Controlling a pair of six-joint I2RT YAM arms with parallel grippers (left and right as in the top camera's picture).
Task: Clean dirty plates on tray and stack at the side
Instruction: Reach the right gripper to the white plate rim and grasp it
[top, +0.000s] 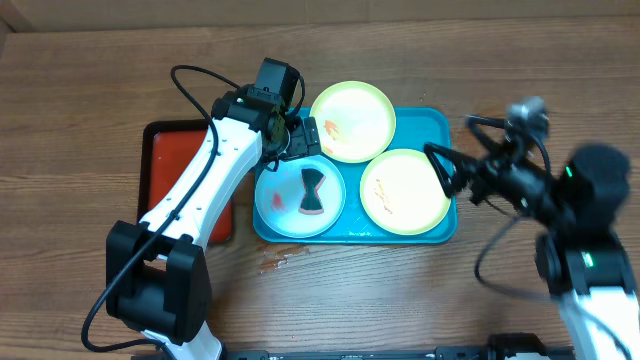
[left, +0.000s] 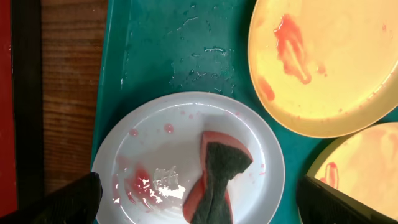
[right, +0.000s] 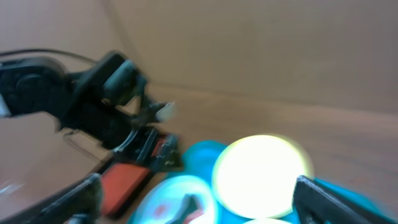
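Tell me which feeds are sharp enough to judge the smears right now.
Left wrist: crisp; smears on the yellow plate and the sponge read clearly, slight glare on the wet white plate. Overhead: tray sharp, right arm blurred. Right wrist: heavy motion blur, unusable.

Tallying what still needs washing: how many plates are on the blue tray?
3. A far yellow plate sits at the tray's back edge, a near yellow plate at its right front, and a white plate at its left front, carrying a sponge. None seems hidden.
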